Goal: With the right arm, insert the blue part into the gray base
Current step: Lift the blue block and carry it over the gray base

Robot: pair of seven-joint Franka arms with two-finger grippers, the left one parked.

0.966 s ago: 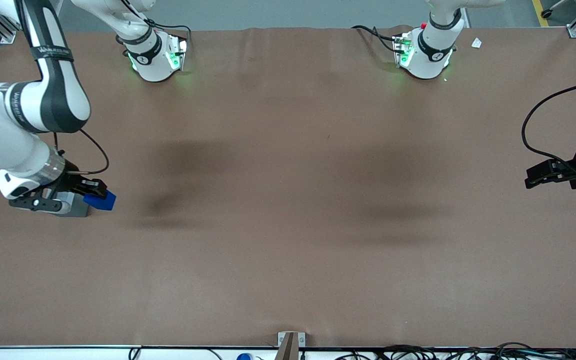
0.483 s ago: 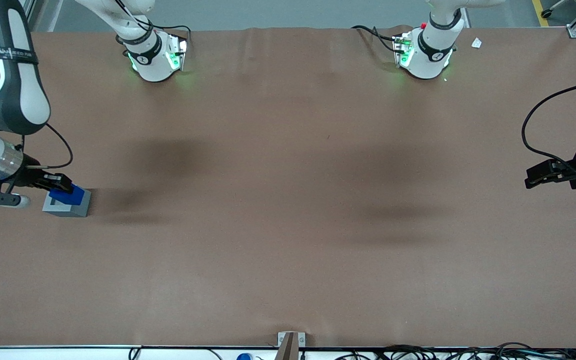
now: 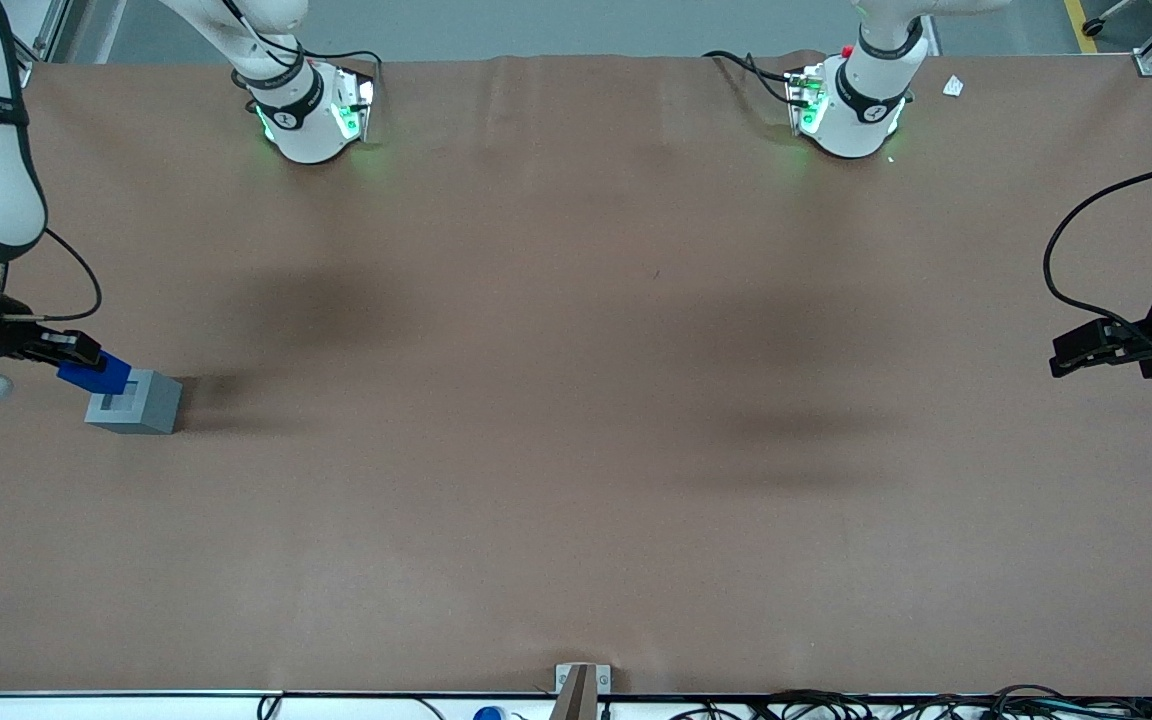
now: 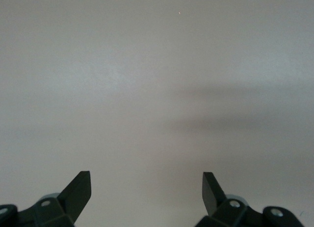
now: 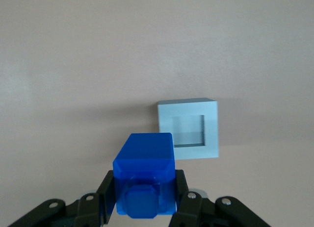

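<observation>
- Blue part (image 5: 144,175): clamped between fingers (image 5: 105,192) of right arm's gripper (image 3: 76,355), held aloft just beside gray base (image 3: 134,402), toward working arm's end of table (image 3: 576,400).
- Not yet over gray base's open square recess.
- Advice: centre over recess, square the sides, lower straight.
- Long axis runs along the gripper's reach; stud end faces the wrist.

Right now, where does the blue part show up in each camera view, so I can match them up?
Front view: the blue part is held in the gripper, just above the gray base, at the working arm's end of the table.
Right wrist view: the blue part sits between the fingers, short of the recess.
Left wrist view: not in it.
Shared landmark: the gray base.
</observation>
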